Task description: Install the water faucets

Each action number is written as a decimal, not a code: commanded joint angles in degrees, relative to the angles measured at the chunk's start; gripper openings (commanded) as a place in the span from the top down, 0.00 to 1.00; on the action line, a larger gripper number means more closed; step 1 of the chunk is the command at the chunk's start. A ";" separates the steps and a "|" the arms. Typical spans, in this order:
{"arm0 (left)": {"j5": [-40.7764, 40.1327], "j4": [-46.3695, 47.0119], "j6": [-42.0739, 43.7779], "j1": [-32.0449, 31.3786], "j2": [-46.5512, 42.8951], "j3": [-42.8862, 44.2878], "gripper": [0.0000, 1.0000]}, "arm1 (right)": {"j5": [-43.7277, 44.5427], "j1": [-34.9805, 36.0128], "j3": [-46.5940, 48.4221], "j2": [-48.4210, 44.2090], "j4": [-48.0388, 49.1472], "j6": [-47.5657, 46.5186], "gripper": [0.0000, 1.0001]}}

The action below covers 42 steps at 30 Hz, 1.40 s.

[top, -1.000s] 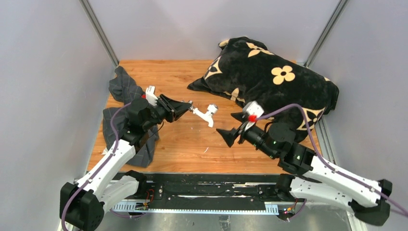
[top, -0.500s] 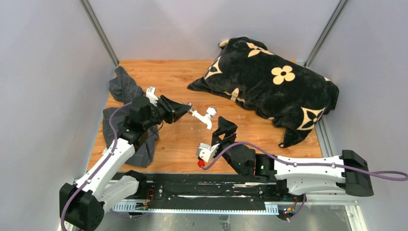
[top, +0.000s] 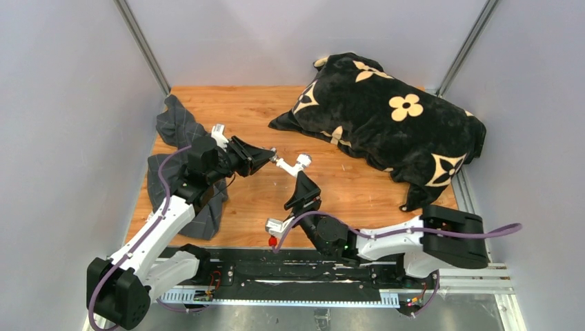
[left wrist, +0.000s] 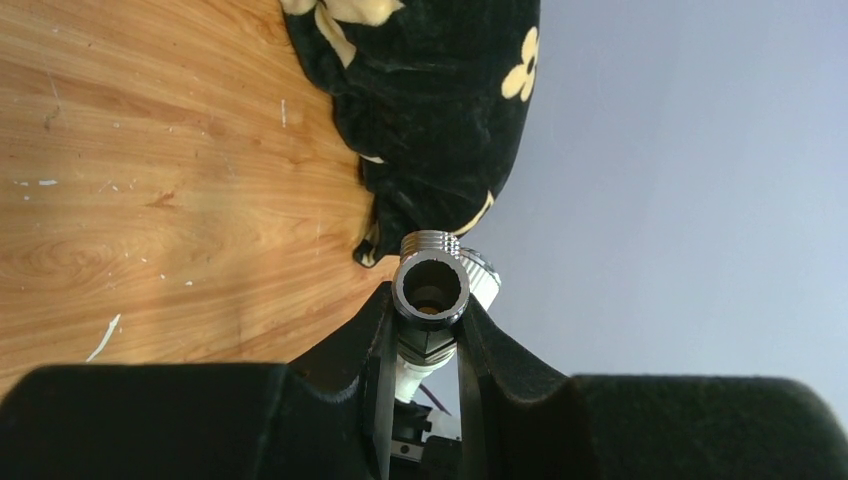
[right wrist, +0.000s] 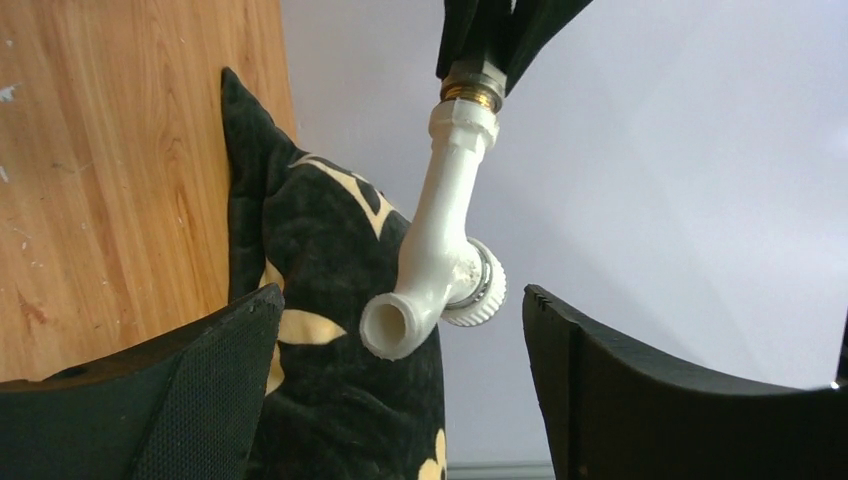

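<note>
The white elbow-shaped faucet [top: 295, 166] hangs in the air over the wooden table's middle. My left gripper [top: 268, 156] is shut on its metal threaded end. In the left wrist view the round metallic end [left wrist: 432, 286] sits clamped between my left gripper's [left wrist: 430, 315] jaws. My right gripper [top: 304, 187] is open just in front of the faucet, pointing up at it. In the right wrist view the faucet [right wrist: 437, 230] hangs between and just beyond my right gripper's [right wrist: 400, 293] spread jaws, touching neither. No grey T-shaped piece shows.
A black flowered cushion [top: 390, 117] lies at the back right of the wooden table [top: 248, 200]. A grey checked cloth [top: 178, 127] lies at the left edge under my left arm. Grey walls close in the left, right and back.
My right arm has turned near the table's middle, and its open gripper now points up at the faucet. My left gripper has kept the faucet nearly still.
</note>
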 commanded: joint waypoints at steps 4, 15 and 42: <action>0.48 4.62 -0.66 0.10 -1.32 -0.03 1.00 | 3.63 -4.02 2.62 10.68 25.14 -10.39 0.22; 0.44 5.11 -1.21 0.10 -1.91 -1.06 1.00 | 3.93 -5.24 7.09 15.88 30.02 -11.69 0.41; 0.28 4.18 5.15 0.10 -1.42 0.50 1.00 | -40.34 -11.44 13.78 -15.34 -40.75 74.76 0.99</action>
